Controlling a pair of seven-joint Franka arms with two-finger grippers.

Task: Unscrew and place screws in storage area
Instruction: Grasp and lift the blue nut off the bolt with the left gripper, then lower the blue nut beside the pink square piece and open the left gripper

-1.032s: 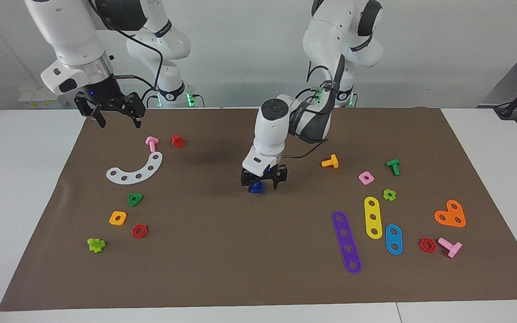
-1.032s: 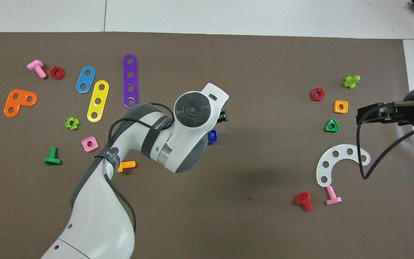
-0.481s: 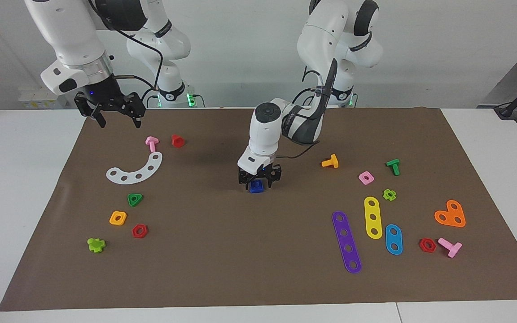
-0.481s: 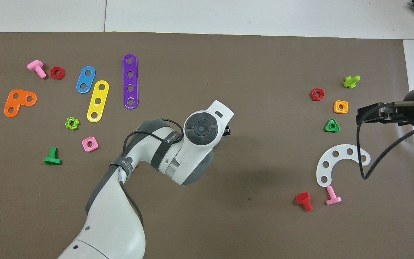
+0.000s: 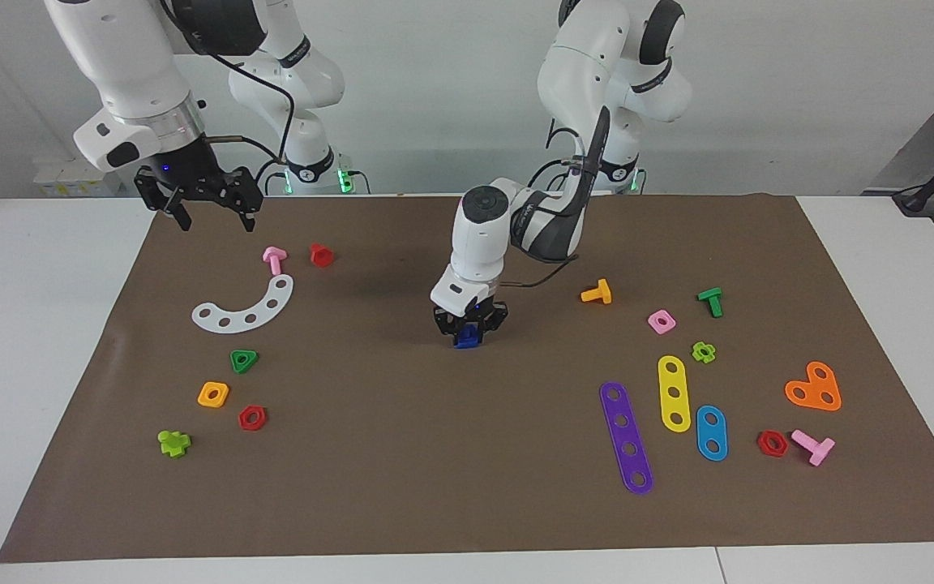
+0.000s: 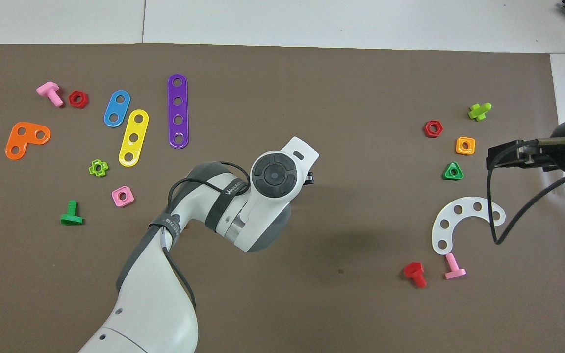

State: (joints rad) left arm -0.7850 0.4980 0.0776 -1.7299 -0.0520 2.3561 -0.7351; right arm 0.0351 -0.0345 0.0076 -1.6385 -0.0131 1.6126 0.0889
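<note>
**Gripping the blue bolt mid-mat**

Pinching the blue toy bolt (image 5: pixel 466 338) between the closed fingers of the left gripper (image 5: pixel 468 328), pressed down onto the brown mat (image 5: pixel 402 470), probably for twisting or lifting. Hovering with the right gripper (image 5: pixel 209 209) spread wide and empty high over the mat's right side, waiting. Enjoying bare mat all round the left gripper; nearest neighbour, the orange bolt (image 5: pixel 597 293), well apart.

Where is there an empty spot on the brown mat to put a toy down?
The biggest bare patch of the mat lies between the red nut and the purple strip, farther from the robots than the blue screw, which the left gripper has pinched. Both ends of the mat are crowded with small toys.
</note>
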